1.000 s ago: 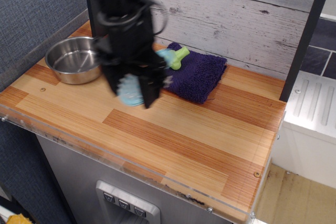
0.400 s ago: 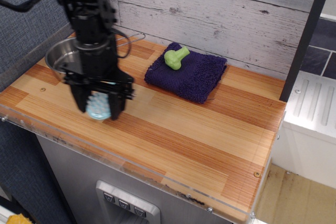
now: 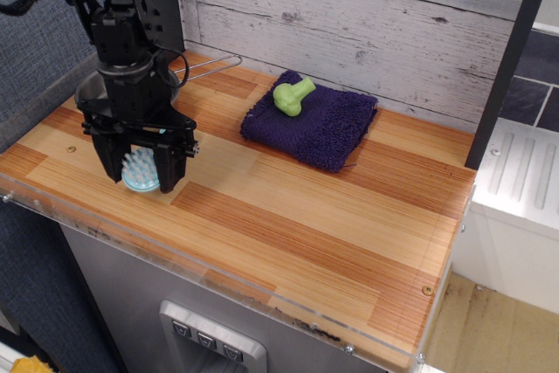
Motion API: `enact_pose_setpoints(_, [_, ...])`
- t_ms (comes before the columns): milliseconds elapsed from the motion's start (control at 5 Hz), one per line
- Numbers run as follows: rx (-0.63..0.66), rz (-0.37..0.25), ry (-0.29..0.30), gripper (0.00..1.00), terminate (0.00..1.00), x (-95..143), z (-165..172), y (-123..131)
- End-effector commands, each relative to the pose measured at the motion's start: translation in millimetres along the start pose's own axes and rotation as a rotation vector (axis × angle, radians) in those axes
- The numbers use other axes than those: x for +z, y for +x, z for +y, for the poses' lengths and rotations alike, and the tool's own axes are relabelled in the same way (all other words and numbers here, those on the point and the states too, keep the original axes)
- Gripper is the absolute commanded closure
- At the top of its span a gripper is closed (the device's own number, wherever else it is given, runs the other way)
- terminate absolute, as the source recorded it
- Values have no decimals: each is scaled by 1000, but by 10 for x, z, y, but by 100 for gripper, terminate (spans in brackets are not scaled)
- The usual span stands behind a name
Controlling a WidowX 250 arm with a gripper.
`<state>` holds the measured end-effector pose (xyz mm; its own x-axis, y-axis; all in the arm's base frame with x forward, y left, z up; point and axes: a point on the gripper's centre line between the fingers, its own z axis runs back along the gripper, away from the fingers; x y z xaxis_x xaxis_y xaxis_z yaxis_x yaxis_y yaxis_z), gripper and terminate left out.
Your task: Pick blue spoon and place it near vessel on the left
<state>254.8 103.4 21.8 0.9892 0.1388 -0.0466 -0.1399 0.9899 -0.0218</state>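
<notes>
The spoon is gripped between the fingers at the frame's left, low over the bench. It should be lowered gently and only released beside the bowl.

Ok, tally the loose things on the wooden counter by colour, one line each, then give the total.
Light blue: 1, the bumpy-headed plastic spoon, held between the black fingers.
Green: 1, the toy piece.
Purple: 1, the shaggy cloth.
Silver: 1, the round steel vessel, mostly hidden by the arm.
Total: 4
</notes>
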Motion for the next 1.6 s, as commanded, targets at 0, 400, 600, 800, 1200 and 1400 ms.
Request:
enact_pose_setpoints(0, [-123, 39, -19, 100, 0, 43, 98, -100])
enact_pose_setpoints(400, [-262, 75, -20, 100, 0, -10, 137, -86])
enact_pose_setpoints(600, [-270, 75, -14, 100, 0, -19, 124, -84])
enact_pose_setpoints(800, [-303, 33, 4, 0, 0, 157, -4, -64])
enact_pose_setpoints(1200, [-326, -178, 30, 0, 0, 1004, -271, -74])
enact_pose_setpoints(1400, [-300, -193, 0, 0, 0, 1121, -426, -25])
